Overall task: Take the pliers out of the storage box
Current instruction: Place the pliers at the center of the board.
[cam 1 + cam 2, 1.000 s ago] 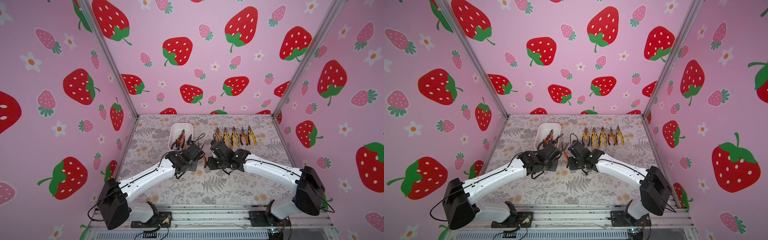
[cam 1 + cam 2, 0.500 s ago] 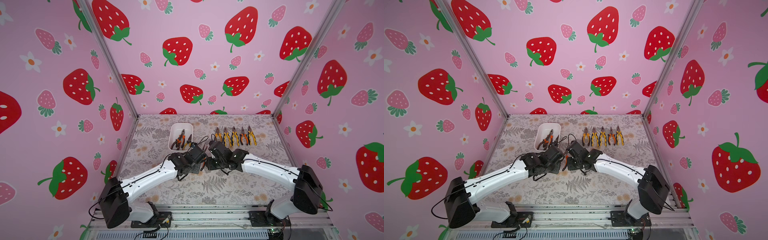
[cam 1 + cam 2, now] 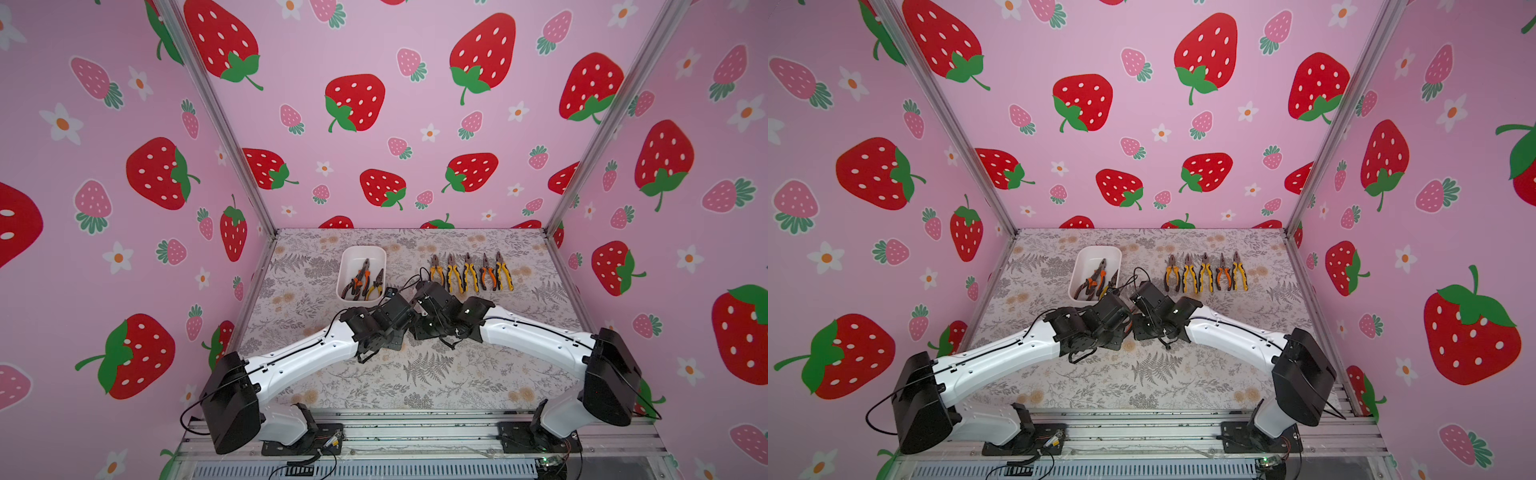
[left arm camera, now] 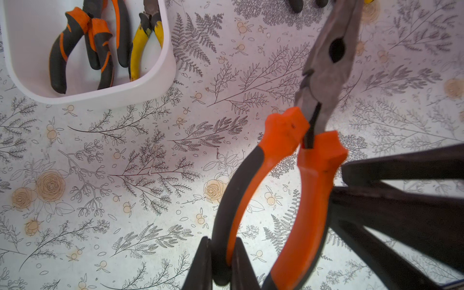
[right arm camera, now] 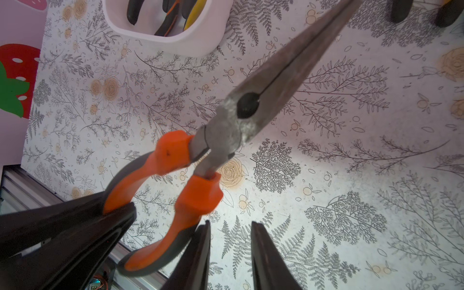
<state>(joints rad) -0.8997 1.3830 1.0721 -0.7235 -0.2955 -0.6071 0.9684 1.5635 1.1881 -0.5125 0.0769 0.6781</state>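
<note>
Left of centre on the flowered table (image 3: 457,374) sits the white storage box (image 3: 361,248). The boxed pliers (image 3: 362,282) lie in it: two orange-and-black pairs crossed over each other and one yellow pair. The left wrist view cuts off their heads, and I cannot tell whether more lie beneath. Just beside the box's near end the two wrists meet, and in both top views they hide both sets of fingers. The left gripper (image 4: 222,248) is pinched tight on one handle of the held pliers (image 4: 283,135), a long-nosed orange-and-black pair above the table, outside the box, its tip cut off at the frame edge. The right gripper (image 5: 229,226) stands a little open with only table showing between its fingers. One finger (image 5: 198,251) overlaps the other handle, but contact is unclear. At the right, well apart from the box, a row of five pliers (image 3: 468,274) lies side by side, heads toward the back wall
</note>
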